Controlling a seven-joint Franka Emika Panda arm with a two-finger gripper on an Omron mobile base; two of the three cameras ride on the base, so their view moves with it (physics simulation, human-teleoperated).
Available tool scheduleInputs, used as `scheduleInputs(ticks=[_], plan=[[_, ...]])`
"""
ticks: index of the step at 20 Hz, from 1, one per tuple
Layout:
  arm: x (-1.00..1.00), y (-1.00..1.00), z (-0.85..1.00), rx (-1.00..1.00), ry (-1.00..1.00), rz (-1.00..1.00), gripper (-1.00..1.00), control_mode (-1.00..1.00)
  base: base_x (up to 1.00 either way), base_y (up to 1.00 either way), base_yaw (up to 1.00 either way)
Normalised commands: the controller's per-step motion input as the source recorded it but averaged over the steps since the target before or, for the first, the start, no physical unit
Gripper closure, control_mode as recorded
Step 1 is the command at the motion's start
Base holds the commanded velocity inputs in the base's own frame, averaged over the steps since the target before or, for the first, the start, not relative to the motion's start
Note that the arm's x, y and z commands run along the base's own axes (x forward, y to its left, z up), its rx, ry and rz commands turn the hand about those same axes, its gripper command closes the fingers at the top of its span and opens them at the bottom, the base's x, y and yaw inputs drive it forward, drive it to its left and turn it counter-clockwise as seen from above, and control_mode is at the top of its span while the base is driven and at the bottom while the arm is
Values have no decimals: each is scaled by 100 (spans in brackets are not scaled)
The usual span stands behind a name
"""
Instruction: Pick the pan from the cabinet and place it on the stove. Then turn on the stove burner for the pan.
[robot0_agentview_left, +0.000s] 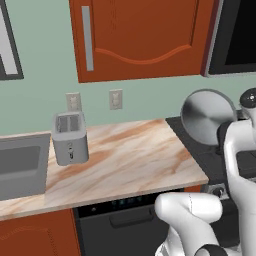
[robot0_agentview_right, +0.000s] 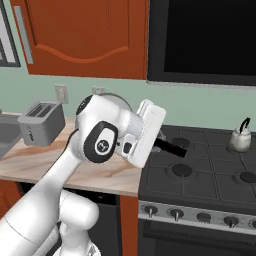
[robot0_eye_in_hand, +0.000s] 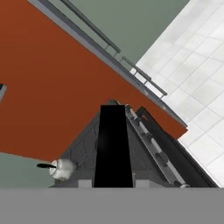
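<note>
The pan (robot0_agentview_left: 207, 116) is a round silver disc held up on its edge, above the left side of the stove (robot0_agentview_right: 200, 176). Its dark handle (robot0_agentview_right: 170, 147) sticks out of my white hand, and my gripper (robot0_agentview_right: 159, 141) is shut on it. In the hand view the same black handle (robot0_eye_in_hand: 113, 148) runs up from between my fingertips, with the stove's grates beneath it. The cabinet (robot0_agentview_left: 140, 35) hangs on the wall above the counter, and the door in view looks shut, with its silver bar handle (robot0_agentview_left: 88, 37) on the left.
A small white kettle (robot0_agentview_right: 240, 138) stands on the stove's back right burner. Knobs (robot0_agentview_right: 175, 214) line the stove's front. A silver toaster (robot0_agentview_left: 70, 138) and a grey sink (robot0_agentview_left: 20, 167) sit on the marble counter (robot0_agentview_left: 135, 160). A black appliance (robot0_agentview_right: 205, 35) hangs above the stove.
</note>
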Motion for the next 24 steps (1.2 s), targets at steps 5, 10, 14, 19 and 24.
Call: scheduleInputs(ticks=[5,10,14,19,24], plan=[[0,-39,-32,7,0,-7,100,-100,0,0,0],[0,-34,-26,1,0,-6,100,-100,0,0,0],[0,-32,-22,-3,1,-6,100,-100,0,0,0],[0,-29,-21,-7,4,-7,100,-100,0,0,0],[0,-26,-26,-6,9,-6,100,-100,0,0,0]])
